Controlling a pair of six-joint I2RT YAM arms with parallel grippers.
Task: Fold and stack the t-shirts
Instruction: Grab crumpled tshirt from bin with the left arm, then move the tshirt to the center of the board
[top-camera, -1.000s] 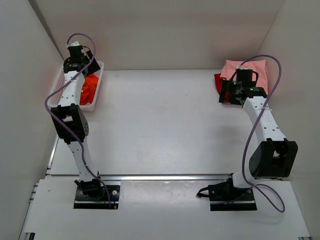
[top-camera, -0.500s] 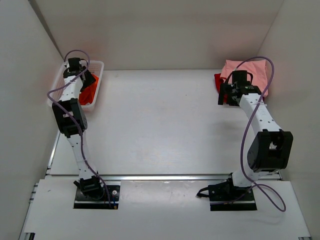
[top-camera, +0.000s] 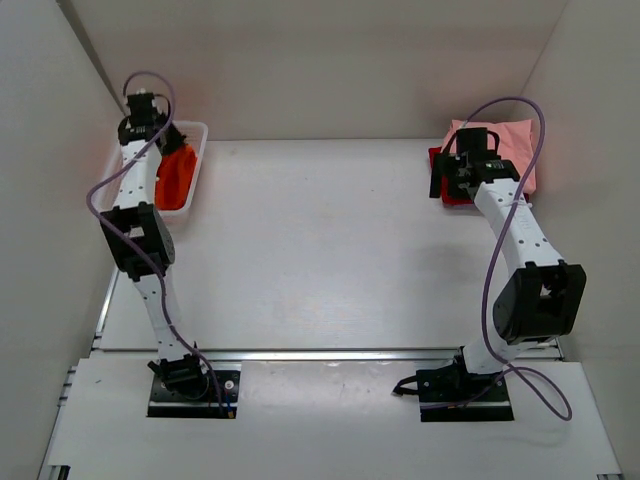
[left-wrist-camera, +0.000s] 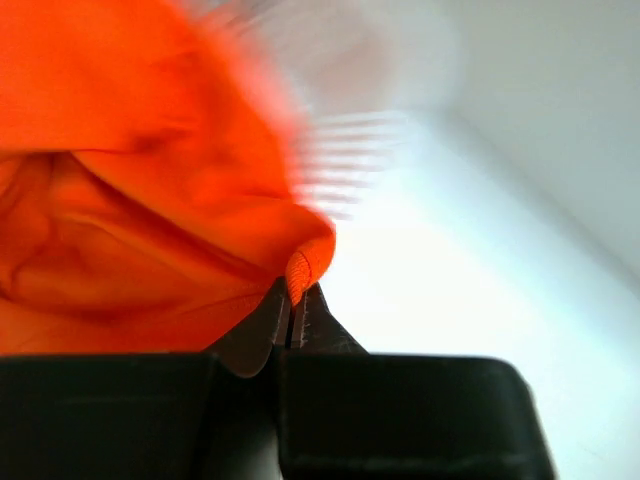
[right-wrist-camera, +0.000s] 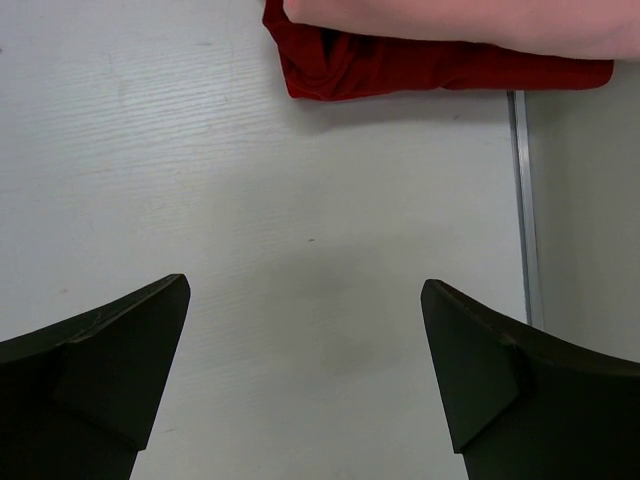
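The bright orange t-shirt (top-camera: 177, 174) lies bunched in the white basket (top-camera: 196, 158) at the table's far left. My left gripper (top-camera: 163, 143) is shut on a fold of this orange t-shirt (left-wrist-camera: 150, 220), pinched at the fingertips (left-wrist-camera: 297, 300). At the far right, the light pink t-shirt (top-camera: 507, 142) lies folded on top of the dark red t-shirt (top-camera: 445, 175). My right gripper (top-camera: 448, 185) hovers open just in front of that stack, with nothing between its fingers (right-wrist-camera: 305, 290). The dark red t-shirt (right-wrist-camera: 400, 65) and the pink t-shirt (right-wrist-camera: 450, 22) show at the top of the right wrist view.
White walls enclose the table on the left, back and right. A metal rail (right-wrist-camera: 520, 200) runs along the table's right edge beside the stack. The basket stands against the left wall.
My left gripper has closed on the orange t-shirt in the basket and lifted a little. The right arm has shifted slightly toward the back, staying open.
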